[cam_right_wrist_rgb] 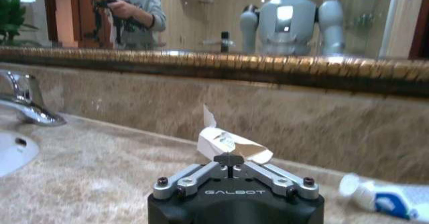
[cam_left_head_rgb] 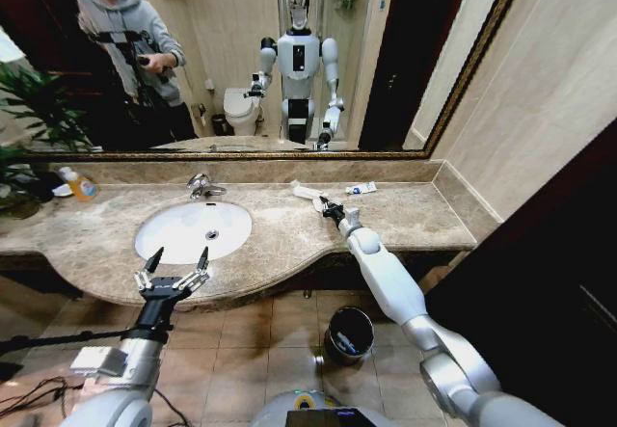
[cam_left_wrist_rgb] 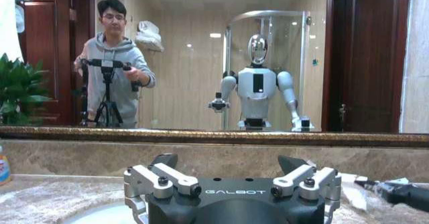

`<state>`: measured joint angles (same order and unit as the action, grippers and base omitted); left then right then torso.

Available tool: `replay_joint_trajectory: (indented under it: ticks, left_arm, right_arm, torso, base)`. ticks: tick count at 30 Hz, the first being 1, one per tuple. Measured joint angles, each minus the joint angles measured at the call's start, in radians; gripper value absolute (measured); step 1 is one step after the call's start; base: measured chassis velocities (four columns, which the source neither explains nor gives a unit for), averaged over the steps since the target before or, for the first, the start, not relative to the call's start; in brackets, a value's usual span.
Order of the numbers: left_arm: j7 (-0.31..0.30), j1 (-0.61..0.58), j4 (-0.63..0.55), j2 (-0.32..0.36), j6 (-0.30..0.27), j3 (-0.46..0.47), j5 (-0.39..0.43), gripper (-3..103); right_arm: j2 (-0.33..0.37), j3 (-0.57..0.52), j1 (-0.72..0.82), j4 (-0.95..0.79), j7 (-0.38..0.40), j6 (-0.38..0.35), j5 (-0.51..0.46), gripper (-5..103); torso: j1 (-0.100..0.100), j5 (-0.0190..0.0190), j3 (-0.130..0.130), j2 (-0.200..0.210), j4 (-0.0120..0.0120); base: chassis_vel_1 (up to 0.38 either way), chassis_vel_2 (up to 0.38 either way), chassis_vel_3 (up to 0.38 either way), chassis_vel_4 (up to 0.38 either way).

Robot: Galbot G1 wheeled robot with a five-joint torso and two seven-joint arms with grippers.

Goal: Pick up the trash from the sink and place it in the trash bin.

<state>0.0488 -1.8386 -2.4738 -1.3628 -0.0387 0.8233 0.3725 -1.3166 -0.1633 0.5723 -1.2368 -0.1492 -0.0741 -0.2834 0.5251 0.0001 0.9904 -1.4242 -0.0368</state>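
Right claw is held low over the desk, right of the sink — fingers pinched together, trash gripped. Crumpled white trash is between its fingertips, w/ a blue-marked tube nearby toward the wall. Left claw is spread wide at the sink's front edge. Trash bin is seen on the floor below the desk.

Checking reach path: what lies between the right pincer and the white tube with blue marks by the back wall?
Bare marble countertop separates the shut right pincer from the tube, per the head view.
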Motion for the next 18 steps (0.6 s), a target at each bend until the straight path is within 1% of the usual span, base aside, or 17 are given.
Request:
replay_joint_trajectory:
  ticks: [4, 5, 8, 9, 13, 14, 16, 17, 18]
  left_arm:
    - [0.000, 0.000, 0.000, 0.000, 0.000, 0.000, 0.000, 100]
    - [0.000, 0.000, 0.000, 0.000, 0.000, 0.000, 0.000, 100]
    - [0.000, 0.000, 0.000, 0.000, 0.000, 0.000, 0.000, 100]
    - [0.000, 0.000, 0.000, 0.000, 0.000, 0.000, 0.000, 100]
    - [0.000, 0.000, 0.000, 0.000, 0.000, 0.000, 0.000, 100]
    - [0.000, 0.000, 0.000, 0.000, 0.000, 0.000, 0.000, 100]
    - [0.000, 0.000, 0.000, 0.000, 0.000, 0.000, 0.000, 100]
    - [0.000, 0.000, 0.000, 0.000, 0.000, 0.000, 0.000, 100]
    - [0.000, 0.000, 0.000, 0.000, 0.000, 0.000, 0.000, 100]
  right_arm:
    - [0.062, -0.028, 0.053, -0.129, 0.014, -0.007, -0.006, 0]
    - [0.062, -0.028, 0.053, -0.129, 0.014, -0.007, -0.006, 0]
    - [0.120, -0.075, 0.119, -0.234, 0.022, -0.002, -0.002, 0]
    - [0.120, -0.075, 0.119, -0.234, 0.022, -0.002, -0.002, 0]
    - [0.213, -0.175, 0.284, -0.392, 0.041, 0.003, -0.027, 0]
    - [0.213, -0.175, 0.284, -0.392, 0.041, 0.003, -0.027, 0]
    - [0.258, -0.244, 0.411, -0.487, 0.063, 0.014, -0.062, 0]
    - [0.269, -0.271, 0.452, -0.517, 0.067, 0.017, -0.069, 0]
    - [0.269, -0.271, 0.452, -0.517, 0.067, 0.017, -0.069, 0]
  torso:
    - [0.000, -0.0001, 0.000, 0.000, 0.0000]
    - [0.000, -0.0001, 0.000, 0.000, 0.0000]
    - [0.000, 0.0001, 0.000, 0.000, -0.0001]
    - [0.000, 0.0001, 0.000, 0.000, -0.0001]
    - [0.000, 0.0002, 0.000, 0.000, 0.0001]
    - [0.000, 0.0002, 0.000, 0.000, 0.0001]
    - [0.000, 0.0004, 0.000, 0.000, 0.0003]
    - [0.000, 0.0004, 0.000, 0.000, 0.0002]
    - [0.000, 0.0004, 0.000, 0.000, 0.0002]
  base:
    - [0.000, 0.000, 0.000, 0.000]
    - [0.000, 0.000, 0.000, 0.000]
    - [0.000, 0.000, 0.000, 0.000]
    - [0.000, 0.000, 0.000, 0.000]
    - [0.000, 0.000, 0.000, 0.000]
    - [0.000, 0.000, 0.000, 0.000]
    - [0.000, 0.000, 0.000, 0.000]
    - [0.000, 0.000, 0.000, 0.000]
    - [0.000, 0.000, 0.000, 0.000]
